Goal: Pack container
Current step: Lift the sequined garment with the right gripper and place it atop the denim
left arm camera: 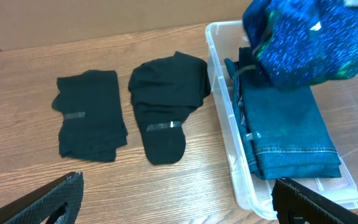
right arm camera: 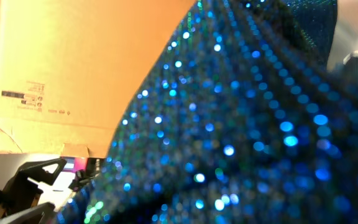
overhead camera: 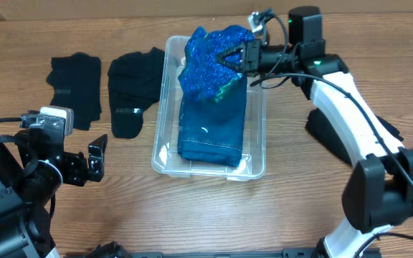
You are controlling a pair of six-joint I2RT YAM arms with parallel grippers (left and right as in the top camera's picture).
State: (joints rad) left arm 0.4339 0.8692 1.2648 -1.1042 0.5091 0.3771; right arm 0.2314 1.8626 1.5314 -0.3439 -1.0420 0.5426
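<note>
Right gripper [overhead camera: 244, 54] apparently pinches a blue sequined garment [overhead camera: 210, 68] above folded jeans [overhead camera: 212, 132] in the container [overhead camera: 160, 115], ready to lower; left gripper [overhead camera: 95, 158] rests aside, spread wide.

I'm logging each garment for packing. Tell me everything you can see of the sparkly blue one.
The sparkly blue garment is glittery, sequin-like fabric with a green edge. It is bunched and hangs from the right gripper, which pinches it near the top. It hangs over the container, and its lower part appears to hang above the folded jeans inside.
</note>
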